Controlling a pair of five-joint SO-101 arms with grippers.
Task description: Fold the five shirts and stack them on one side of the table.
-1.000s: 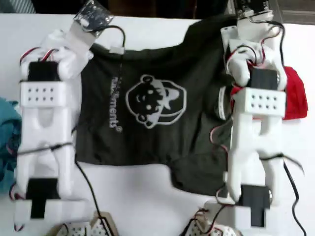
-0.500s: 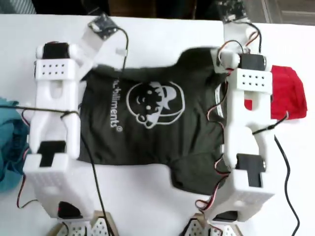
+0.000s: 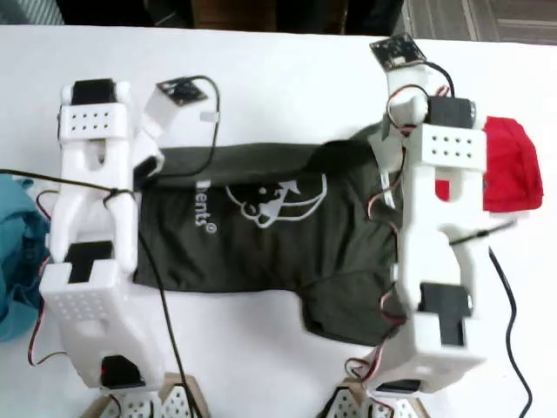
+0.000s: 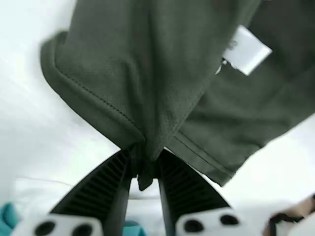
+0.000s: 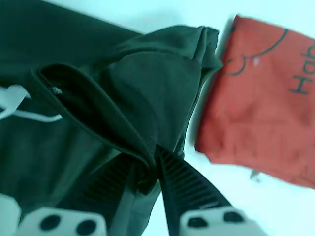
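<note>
A dark green shirt (image 3: 270,235) with a white cartoon print lies across the middle of the white table, its far edge doubled over toward the near side. My left gripper (image 4: 144,169) is shut on the shirt's edge (image 4: 147,98) at the left, near a white label (image 4: 246,49). On the right, my right gripper (image 5: 146,169) is shut on the shirt's other far corner (image 5: 142,98). A folded red shirt (image 3: 509,165) lies at the table's right edge, next to the right arm. It is also in the right wrist view (image 5: 261,118).
A teal shirt (image 3: 13,244) is bunched at the table's left edge. Both white arms (image 3: 91,235) stretch from the near edge over the shirt's two sides, with cables trailing. The far strip of the table (image 3: 278,78) is bare.
Both grippers have pulled the shirt's far edge toward the near side, folding it over the print. Half of the cartoon print is now covered.
</note>
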